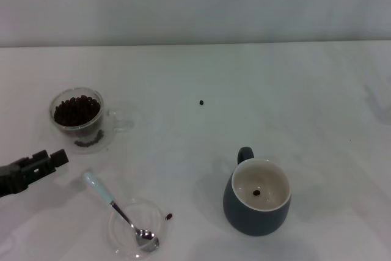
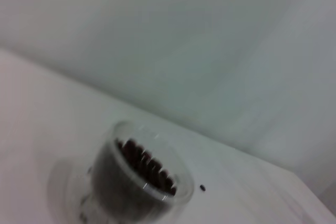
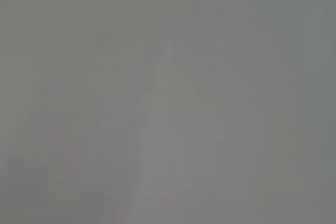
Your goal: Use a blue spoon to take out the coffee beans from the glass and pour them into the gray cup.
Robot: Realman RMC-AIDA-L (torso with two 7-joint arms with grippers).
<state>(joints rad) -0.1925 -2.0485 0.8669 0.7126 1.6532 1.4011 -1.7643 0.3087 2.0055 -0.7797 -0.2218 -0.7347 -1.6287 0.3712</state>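
Blue spoon [image 1: 116, 208] lies at five o'clock from the left end effector [image 1: 54, 159], bowl resting in a clear dish [image 1: 125, 240] on the desk [image 1: 244, 90]; whether that end effector is open I cannot tell. Left wrist view: glass [image 2: 137, 182] of coffee beans [image 2: 144, 163].

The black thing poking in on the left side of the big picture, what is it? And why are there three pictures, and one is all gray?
That black thing is the robot's left gripper, its hand. It holds nothing now. The big picture comes from a camera on the robot's head, looking down at a white table. The other two come from cameras on its wrists. The left wrist sees the glass full of coffee beans. The right wrist sees only plain gray, and that arm is out of sight. On the table, the blue spoon rests in a clear dish, and the gray cup has one bean inside. Two stray beans lie loose.
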